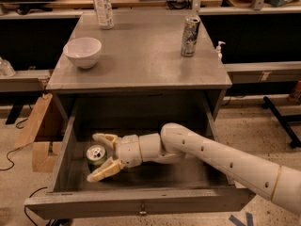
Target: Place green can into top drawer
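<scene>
Warm light falls from overhead on the grey wood-grain desk (141, 55), leaving a pale sheen on its top and a short soft shadow beside the white ceramic bowl (83, 52). The wide, shallow grey top drawer (141, 204) sits in the desk's shadow, dimmest at its back wall. The cream two-finger claw (92, 157), at the drawer's left with fingers spread around the small mottled green can (96, 154), is well lit, and the can's silver top glints
</scene>
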### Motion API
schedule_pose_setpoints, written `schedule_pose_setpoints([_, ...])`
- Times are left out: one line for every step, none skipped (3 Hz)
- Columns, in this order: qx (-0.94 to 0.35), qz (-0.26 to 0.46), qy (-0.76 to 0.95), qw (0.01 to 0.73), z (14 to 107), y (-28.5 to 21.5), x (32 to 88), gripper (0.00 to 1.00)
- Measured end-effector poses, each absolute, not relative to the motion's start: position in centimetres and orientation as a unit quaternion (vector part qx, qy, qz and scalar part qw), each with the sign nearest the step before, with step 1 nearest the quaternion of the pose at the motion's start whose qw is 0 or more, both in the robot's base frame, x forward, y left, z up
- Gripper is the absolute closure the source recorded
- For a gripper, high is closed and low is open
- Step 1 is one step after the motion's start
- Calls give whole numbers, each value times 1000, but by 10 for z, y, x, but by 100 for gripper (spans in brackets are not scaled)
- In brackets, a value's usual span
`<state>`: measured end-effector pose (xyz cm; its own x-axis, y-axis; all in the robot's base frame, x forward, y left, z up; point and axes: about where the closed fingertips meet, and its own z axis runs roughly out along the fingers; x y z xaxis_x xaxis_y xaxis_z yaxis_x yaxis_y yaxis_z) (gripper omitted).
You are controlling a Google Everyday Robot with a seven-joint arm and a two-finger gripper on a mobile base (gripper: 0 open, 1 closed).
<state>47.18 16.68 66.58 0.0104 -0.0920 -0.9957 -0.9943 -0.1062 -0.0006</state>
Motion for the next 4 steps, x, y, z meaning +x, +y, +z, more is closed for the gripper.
schedule_pose_setpoints([-550, 501, 494, 450, 666, 167, 472, 0])
schedule_pose_setpoints([-557, 490, 487, 461, 686, 158, 467, 0])
schedule_pose_setpoints([-569, 465, 488, 470, 714, 136, 452, 0])
schedule_pose_setpoints([-578, 429, 494, 487, 745, 95, 449, 0])
